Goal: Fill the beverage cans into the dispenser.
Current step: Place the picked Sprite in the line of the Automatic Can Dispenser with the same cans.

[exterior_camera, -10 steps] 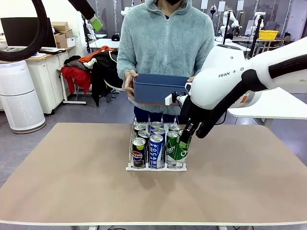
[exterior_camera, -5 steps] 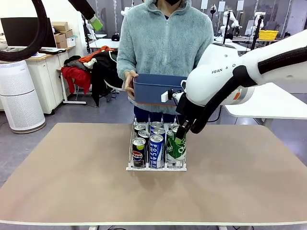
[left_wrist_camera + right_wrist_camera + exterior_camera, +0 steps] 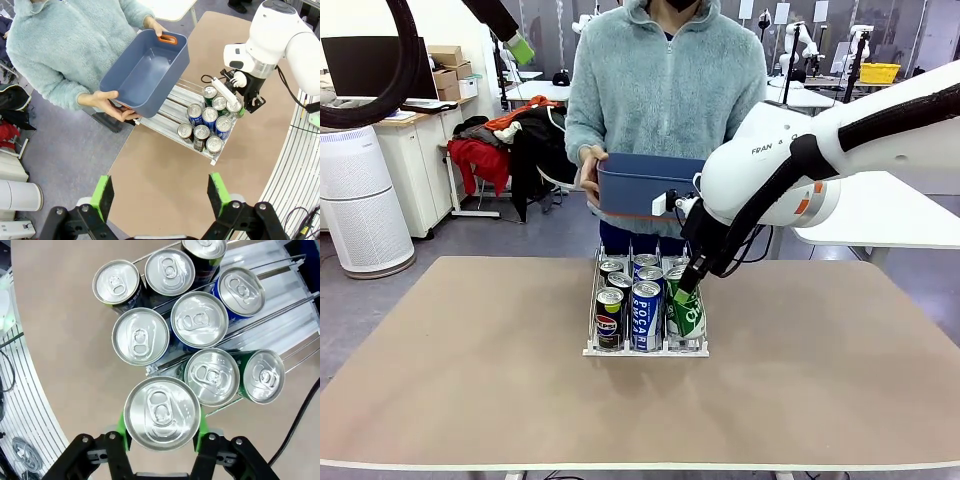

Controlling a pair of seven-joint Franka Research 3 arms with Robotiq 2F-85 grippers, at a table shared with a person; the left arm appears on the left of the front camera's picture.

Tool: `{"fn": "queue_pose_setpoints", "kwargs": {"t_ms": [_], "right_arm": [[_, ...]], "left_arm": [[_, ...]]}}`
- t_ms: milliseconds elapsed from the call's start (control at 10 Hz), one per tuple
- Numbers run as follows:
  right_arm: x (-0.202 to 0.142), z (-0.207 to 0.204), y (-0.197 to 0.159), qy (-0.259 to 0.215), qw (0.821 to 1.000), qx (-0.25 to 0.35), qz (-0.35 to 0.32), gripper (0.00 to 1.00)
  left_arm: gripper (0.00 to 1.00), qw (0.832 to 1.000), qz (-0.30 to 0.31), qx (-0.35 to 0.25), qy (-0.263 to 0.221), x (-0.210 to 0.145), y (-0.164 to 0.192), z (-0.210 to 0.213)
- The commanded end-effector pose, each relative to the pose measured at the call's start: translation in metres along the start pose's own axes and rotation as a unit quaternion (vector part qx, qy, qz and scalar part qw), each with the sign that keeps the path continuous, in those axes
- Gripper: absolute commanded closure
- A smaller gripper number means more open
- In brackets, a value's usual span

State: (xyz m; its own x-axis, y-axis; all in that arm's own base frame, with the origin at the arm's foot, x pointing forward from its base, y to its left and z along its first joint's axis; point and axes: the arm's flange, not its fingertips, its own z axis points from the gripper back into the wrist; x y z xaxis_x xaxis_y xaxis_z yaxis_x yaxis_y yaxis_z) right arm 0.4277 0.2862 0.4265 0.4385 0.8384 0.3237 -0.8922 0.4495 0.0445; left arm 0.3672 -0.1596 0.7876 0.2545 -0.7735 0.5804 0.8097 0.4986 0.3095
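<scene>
My right gripper (image 3: 688, 288) is shut on a green beverage can (image 3: 688, 313), which stands slightly tilted at the front of the dispenser's (image 3: 594, 300) right lane. From the right wrist, the can's silver top (image 3: 161, 412) sits between the green pads (image 3: 121, 424). Several more cans stand in the lanes: a black Pepsi (image 3: 609, 318) front left, a blue Pocari (image 3: 646, 316) in the middle, and others behind. My left gripper (image 3: 520, 48) hangs high at the far left, open (image 3: 160, 195), looking down on the dispenser (image 3: 165, 107) and cans (image 3: 209, 117).
A person stands at the far side holding a dark blue bin (image 3: 645, 185) with both hands above the dispenser's back end; from above the bin (image 3: 147, 75) is empty. The brown table (image 3: 470, 370) spreads wide on both sides of the rack.
My right gripper has carried the green can left and back, just a short way, still tilted in the right lane. The left arm and the person have stayed put.
</scene>
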Motion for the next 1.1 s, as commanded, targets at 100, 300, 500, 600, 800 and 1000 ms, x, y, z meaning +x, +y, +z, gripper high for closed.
{"fn": "queue_pose_setpoints", "kwargs": {"t_ms": [100, 300, 500, 600, 800, 1000], "right_arm": [[-0.008, -0.012, -0.003, -0.048, 0.999, -0.005, 0.004, 0.42], [-0.012, -0.017, -0.004, -0.077, 0.997, -0.021, -0.004, 0.42], [-0.015, -0.017, -0.017, -0.101, 0.994, -0.03, -0.003, 0.42], [-0.016, -0.019, -0.023, -0.111, 0.993, -0.033, -0.005, 0.42], [-0.022, -0.023, -0.031, -0.124, 0.991, -0.038, -0.013, 0.42], [-0.025, -0.028, -0.048, -0.139, 0.989, -0.051, -0.022, 0.42]], "left_arm": [[0.0, 1.0, 0.0, 0.001, -0.001, -0.001, 0.0, 0.0], [0.0, 1.0, 0.0, 0.001, -0.001, -0.001, 0.0, 0.0], [0.0, 1.0, 0.0, 0.001, -0.001, -0.001, 0.0, 0.0], [0.0, 1.0, 0.0, 0.001, -0.001, -0.001, 0.0, 0.0], [0.0, 1.0, 0.0, 0.001, -0.001, -0.001, 0.0, 0.0], [0.0, 1.0, 0.0, 0.001, -0.001, -0.001, 0.0, 0.0]]}}
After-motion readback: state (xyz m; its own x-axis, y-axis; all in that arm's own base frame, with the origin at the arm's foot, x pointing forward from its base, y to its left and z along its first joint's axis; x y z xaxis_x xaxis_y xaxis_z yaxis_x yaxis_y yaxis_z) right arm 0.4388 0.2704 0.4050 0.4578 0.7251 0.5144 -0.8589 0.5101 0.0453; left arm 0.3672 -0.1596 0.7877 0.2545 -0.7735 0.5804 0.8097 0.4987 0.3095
